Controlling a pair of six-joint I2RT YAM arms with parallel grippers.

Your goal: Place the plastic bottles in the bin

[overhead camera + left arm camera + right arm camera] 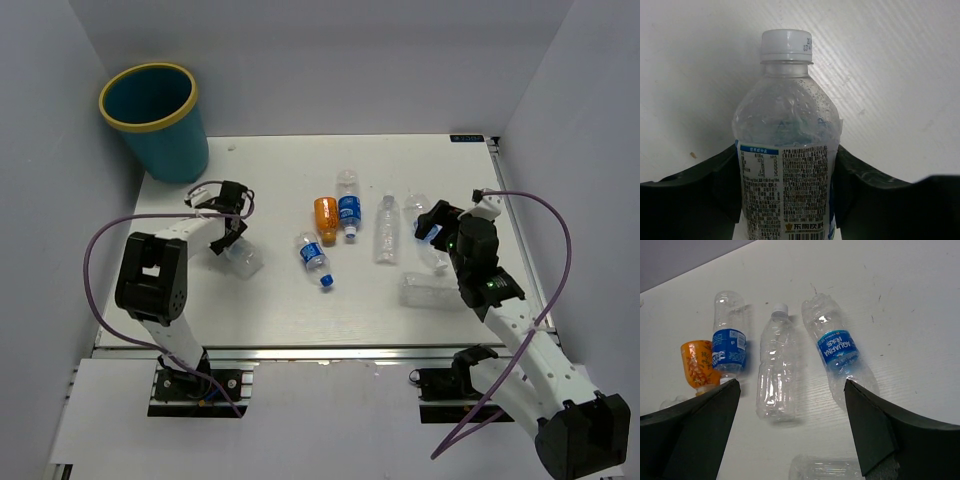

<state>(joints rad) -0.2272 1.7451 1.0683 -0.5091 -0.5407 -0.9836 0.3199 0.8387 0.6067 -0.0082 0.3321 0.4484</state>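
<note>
In the left wrist view a clear plastic bottle [785, 150] with a white cap and a printed label fills the gap of my left gripper [785, 200]. Both black fingers [705, 190] press its sides. From above, that left gripper [232, 240] and its bottle [243, 260] are low over the table, below the teal bin [175, 150]. My right gripper [437, 222] is open over several lying bottles. These are an orange one [697, 365], a blue-labelled one [729, 342], a clear unlabelled one [776, 370] and an Aquafina one [837, 350].
Another blue-labelled bottle [314, 256] lies mid-table. A larger clear bottle [432, 290] lies near the right arm, its end showing at the bottom of the right wrist view [825, 467]. The bin stands at the far left corner against the walls.
</note>
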